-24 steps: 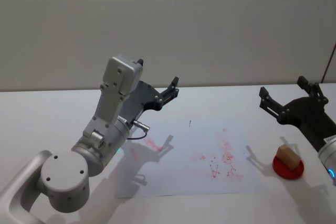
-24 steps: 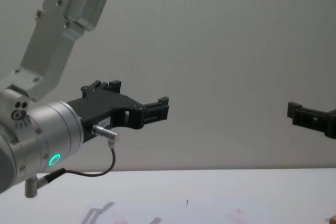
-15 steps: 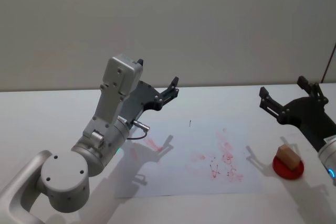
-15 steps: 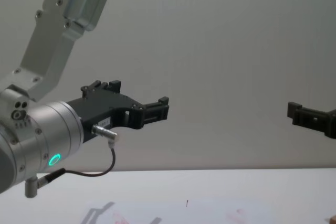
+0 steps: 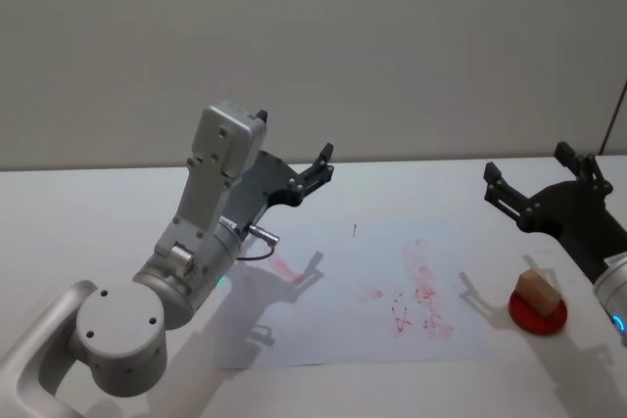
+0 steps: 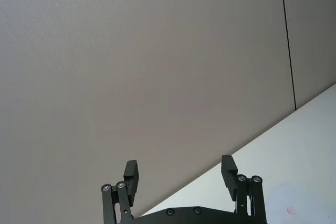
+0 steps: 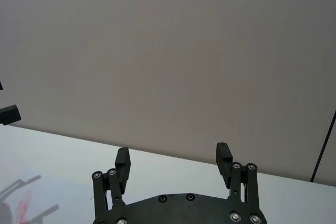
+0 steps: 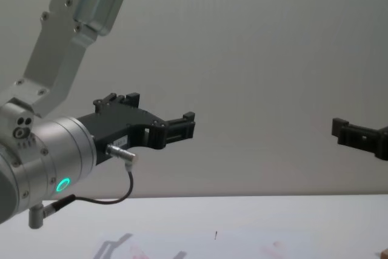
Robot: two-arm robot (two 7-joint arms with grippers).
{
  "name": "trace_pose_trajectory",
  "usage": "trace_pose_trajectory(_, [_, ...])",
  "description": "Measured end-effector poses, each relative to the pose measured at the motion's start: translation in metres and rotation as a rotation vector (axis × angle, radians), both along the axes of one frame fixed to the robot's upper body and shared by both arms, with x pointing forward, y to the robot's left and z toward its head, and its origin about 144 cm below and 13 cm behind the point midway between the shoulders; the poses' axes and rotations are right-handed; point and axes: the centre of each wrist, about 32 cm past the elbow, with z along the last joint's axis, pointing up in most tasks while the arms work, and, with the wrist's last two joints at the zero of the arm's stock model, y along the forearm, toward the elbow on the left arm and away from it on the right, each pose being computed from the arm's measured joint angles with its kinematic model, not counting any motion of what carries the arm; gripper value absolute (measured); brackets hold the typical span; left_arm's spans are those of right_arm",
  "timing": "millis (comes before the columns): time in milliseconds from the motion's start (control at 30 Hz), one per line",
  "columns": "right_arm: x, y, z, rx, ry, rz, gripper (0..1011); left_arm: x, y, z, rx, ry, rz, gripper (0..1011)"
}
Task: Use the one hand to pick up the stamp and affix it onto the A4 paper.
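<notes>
Nothing had shifted over the last moments: both arms hung exactly where they had been, and the stamp (image 5: pixel 537 290) sat untouched, so the pick-up had not begun; the right gripper (image 5: pixel 526 163), the slim black one that seemed meant for the job, hovered in the air over the right side of the table (image 5: pixel 98 212), above and a little behind the stamp, tilted up towards the wall; its jaws stood wide apart with nothing between them, as the right wrist view showed plainly; the stamp, a small wood-coloured block, rested on a round red pad (image 5: pixel 556 318) near the table's right edge, just beyond the right edge of the A4 paper (image 5: pixel 333 281); the paper lay flat in the middle of the table, its right half already carrying faint red ink prints (image 5: pixel 423 291); the left gripper (image 6: pixel 179 165) was held high over the paper's left edge, parted just as widely and empty, apparently parked; judged from this stillness, the task stood at its very start, and the right arm would need to tip down and descend onto the block before anything else.
</notes>
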Motion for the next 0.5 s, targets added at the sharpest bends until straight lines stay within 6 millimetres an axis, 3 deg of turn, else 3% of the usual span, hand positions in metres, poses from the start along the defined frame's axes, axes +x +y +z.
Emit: trace_pose_trajectory(500, [-0.0012, -0.0051, -0.0013, -0.004, 0.013, -0.007, 1001, 0.0000, 0.0000, 0.0000, 0.000, 0.000, 0.000, 1001])
